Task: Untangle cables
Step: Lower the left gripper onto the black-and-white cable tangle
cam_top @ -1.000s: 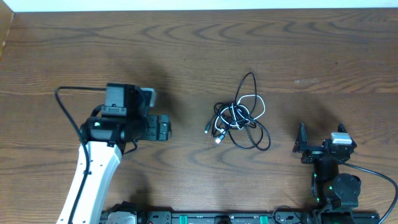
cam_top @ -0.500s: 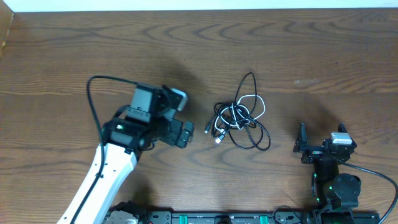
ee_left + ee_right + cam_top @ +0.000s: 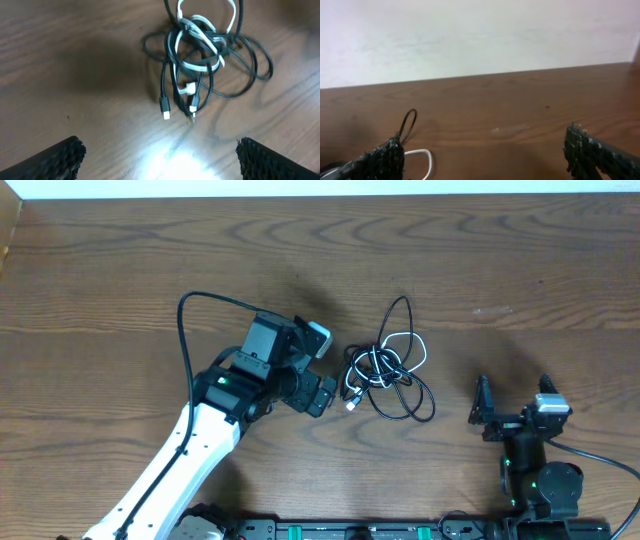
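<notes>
Wide brown table [image 3: 150, 270] and just one job on it. The white left arm [image 3: 180, 460] reaches in from seven o'clock. Its left gripper [image 3: 322, 390] sits at the nine o'clock edge of the cables [image 3: 385, 375], jaws spread wide and nothing between them. The right gripper [image 3: 513, 398] is parked well apart at the bundle's four o'clock, also spread wide and empty.

The black and white cords lie knotted together near the middle of the table. One black loop [image 3: 402, 315] pokes out at twelve o'clock and a bigger black loop sags toward five.

The wrist camera looks straight at the loose ends. A black plug [image 3: 165, 107] and a white plug [image 3: 187, 90] dangle at the bundle's near side, clear of the knot.

That looks like the place to start. I'd go for one free end, pinching the cord just behind the plug rather than the knot itself. Then draw it out slowly toward nine o'clock. The other gripper should pin the bundle so the whole heap doesn't drag along.
</notes>
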Robot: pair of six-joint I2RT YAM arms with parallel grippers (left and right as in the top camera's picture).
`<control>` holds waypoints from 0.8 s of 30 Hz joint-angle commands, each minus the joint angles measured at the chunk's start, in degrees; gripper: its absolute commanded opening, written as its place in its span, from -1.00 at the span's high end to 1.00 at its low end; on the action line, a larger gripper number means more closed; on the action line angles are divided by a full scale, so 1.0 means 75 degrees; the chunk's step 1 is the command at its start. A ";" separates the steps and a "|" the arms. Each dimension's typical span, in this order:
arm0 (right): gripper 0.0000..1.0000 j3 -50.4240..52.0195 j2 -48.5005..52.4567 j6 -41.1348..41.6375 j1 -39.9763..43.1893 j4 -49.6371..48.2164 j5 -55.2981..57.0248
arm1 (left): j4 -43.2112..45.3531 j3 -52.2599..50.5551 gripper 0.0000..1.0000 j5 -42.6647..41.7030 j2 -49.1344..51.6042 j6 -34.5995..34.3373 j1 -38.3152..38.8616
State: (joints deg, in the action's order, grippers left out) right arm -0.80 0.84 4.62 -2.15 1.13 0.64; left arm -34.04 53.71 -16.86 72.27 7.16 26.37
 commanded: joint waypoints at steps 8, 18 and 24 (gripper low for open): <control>-0.98 -0.2515 0.0959 0.0204 0.0047 0.1833 -0.0472 | 0.0670 0.0207 -0.95 -0.0493 0.0443 -0.0367 0.0032; -0.98 -0.5409 0.4468 0.0801 0.0047 0.4208 -0.1979 | 0.0743 0.0207 -0.96 -0.0463 0.0679 -0.0364 0.0536; -0.98 -0.5706 0.5540 0.0810 0.0047 0.4401 -0.2602 | 0.1384 0.0207 -0.96 -0.0466 0.1145 -0.0376 0.1026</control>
State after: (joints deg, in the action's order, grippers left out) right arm -42.41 39.81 9.21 -2.04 34.33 -14.55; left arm -25.52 53.74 -19.66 78.67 4.49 32.53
